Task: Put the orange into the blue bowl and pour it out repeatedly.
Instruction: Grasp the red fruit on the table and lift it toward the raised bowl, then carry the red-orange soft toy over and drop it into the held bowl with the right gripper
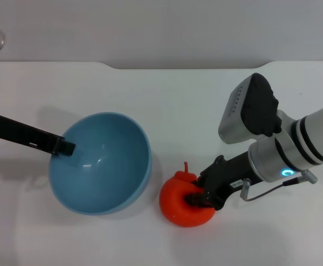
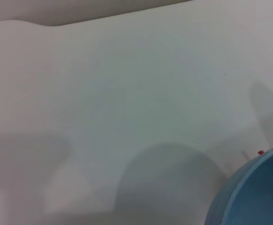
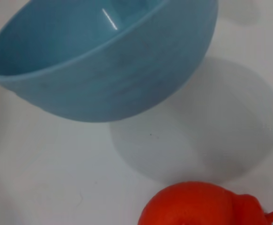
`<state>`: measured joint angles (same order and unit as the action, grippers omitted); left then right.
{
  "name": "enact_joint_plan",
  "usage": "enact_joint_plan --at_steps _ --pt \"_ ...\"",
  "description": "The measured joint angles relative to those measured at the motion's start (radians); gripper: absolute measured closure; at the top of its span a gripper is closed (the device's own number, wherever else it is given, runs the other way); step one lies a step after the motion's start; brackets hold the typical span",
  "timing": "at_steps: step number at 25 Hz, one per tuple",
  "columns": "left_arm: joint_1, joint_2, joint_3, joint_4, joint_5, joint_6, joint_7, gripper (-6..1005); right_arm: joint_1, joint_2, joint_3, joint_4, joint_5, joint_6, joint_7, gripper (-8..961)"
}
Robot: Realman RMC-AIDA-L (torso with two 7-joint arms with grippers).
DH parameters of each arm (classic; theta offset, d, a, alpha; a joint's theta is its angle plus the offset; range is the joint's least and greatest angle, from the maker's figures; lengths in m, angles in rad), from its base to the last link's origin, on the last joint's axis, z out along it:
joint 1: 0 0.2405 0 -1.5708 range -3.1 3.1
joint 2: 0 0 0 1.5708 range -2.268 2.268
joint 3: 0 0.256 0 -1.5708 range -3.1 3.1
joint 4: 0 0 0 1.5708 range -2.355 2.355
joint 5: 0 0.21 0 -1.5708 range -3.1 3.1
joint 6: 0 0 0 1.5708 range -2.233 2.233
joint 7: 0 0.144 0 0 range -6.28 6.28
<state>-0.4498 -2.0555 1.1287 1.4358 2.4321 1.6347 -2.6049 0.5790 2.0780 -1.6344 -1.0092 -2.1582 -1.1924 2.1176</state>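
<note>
We see the right tool clamped on the orange beside the tilted blue bowl, whose rim the left tool pinches, so a careless lift could knock it loose.

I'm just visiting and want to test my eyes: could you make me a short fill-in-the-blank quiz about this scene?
1. The left gripper holds the blue bowl by its ____.
2. The right gripper is closed on the ____.
3. The orange sits on the white ____, outside the bowl.

Answers: rim; orange; table
</note>
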Motion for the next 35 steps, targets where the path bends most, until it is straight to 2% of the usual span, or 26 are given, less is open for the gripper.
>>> enact_joint_plan --at_steps 7,12,17,20,22,23,24,26,29,35 --pt "-0.019 0.0 0.04 -0.006 0.007 -0.001 0.002 1001 -0.081 -0.005 0.022 -0.111 0.0 -0.022 -0.003 723" --pt "-0.042 0.0 0.085 -0.011 0.008 -0.008 -0.002 1001 -0.176 -0.009 0.084 -0.272 -0.005 -0.089 -0.005 833" --pt "-0.08 -0.003 0.19 -0.049 0.008 -0.032 -0.011 1001 -0.29 -0.005 0.223 -0.519 0.014 -0.2 -0.023 888" --pt "-0.105 -0.003 0.239 -0.08 0.008 -0.046 -0.022 1000 -0.33 -0.003 0.269 -0.646 0.056 -0.245 -0.058 906" --pt "-0.149 -0.006 0.311 -0.137 0.003 -0.075 -0.045 1000 -0.342 -0.002 0.295 -0.704 0.113 -0.258 -0.069 915" --pt "-0.149 -0.006 0.311 -0.137 0.003 -0.075 -0.045 1000 -0.342 -0.003 0.301 -0.716 0.14 -0.261 -0.07 920" --pt "-0.194 -0.011 0.392 -0.186 -0.001 -0.114 -0.08 1000 -0.34 -0.003 0.306 -0.723 0.163 -0.264 -0.07 925" --pt "-0.212 -0.013 0.428 -0.201 -0.003 -0.138 -0.1 1000 -0.33 -0.005 0.301 -0.726 0.204 -0.269 -0.073 925" --pt "-0.247 -0.015 0.501 -0.218 -0.034 -0.203 -0.143 1000 -0.319 -0.006 0.25 -0.709 0.216 -0.274 -0.105 926" --pt "-0.265 -0.015 0.511 -0.221 -0.058 -0.228 -0.162 1000 -0.317 -0.006 0.183 -0.681 0.209 -0.31 -0.147 888"
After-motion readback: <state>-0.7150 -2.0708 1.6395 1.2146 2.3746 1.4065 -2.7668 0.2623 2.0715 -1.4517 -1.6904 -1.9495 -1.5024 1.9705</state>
